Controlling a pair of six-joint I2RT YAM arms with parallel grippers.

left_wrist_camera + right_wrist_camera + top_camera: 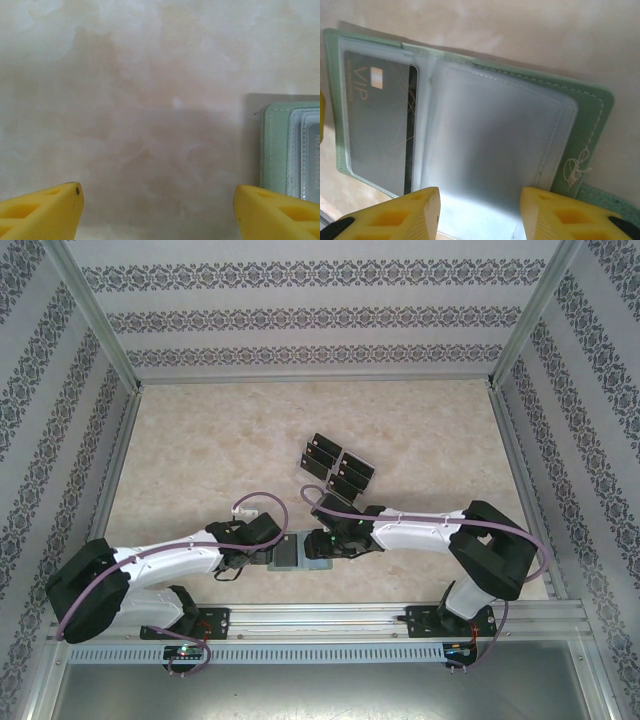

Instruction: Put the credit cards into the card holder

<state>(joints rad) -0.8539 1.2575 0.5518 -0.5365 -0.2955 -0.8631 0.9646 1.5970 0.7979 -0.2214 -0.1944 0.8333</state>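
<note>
Presently, an entry of what I have and what may fail.

Item: right gripper (480,197). Jaws parted to a middling gap and clamped on nothing. The lower edge of the clear sleeve (495,135) lies under and between my fingers.

Item: left gripper (157,194). Jaws wide and empty, low over the bare table (150,75), with one finger just beside the holder's pale green edge.

Item: card holder (590,120). Lies open and flat on the table between my two grippers, near my bases. One card (377,125) (marked VIP) sits in a sleeve on one side. The sleeve next to it looks empty.

Item: credit cards (338,468). A cluster of black cards farther out on the table, well apart from the holder, none in hand.

Risks, as I judge them:
- Neither claw pins the holder, so a careless lift of my right fingers could catch the floppy sleeve and drag or fold the whole thing.
- The seated card shows no sign of being held in, and a tug on its sleeve might slide it back out.
- The loose cards stand tilted in rows, close together. A pinch from above may skid off one or nudge its neighbours.
- The sleeve mouth is slack (I cannot tell how far it gapes), so the next card may butt the plastic instead of entering.
</note>
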